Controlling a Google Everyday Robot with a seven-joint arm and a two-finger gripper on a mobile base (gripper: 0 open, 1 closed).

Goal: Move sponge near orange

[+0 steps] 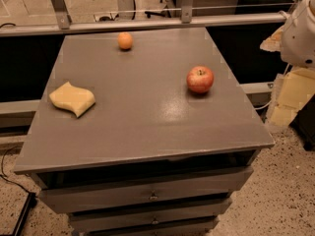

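Note:
The pale yellow sponge [72, 99] lies flat on the left side of the grey table top [142, 117]. The small orange [125, 41] sits near the table's far edge, left of centre, well apart from the sponge. My gripper [290, 101] hangs off the table's right edge, below the white arm housing [300, 33], far from both the sponge and the orange and holding nothing that I can see.
A red apple [200, 79] stands on the right half of the table. The table has drawers [147, 195] below its front edge. A metal rail [147, 23] runs behind the table. Speckled floor lies to the right.

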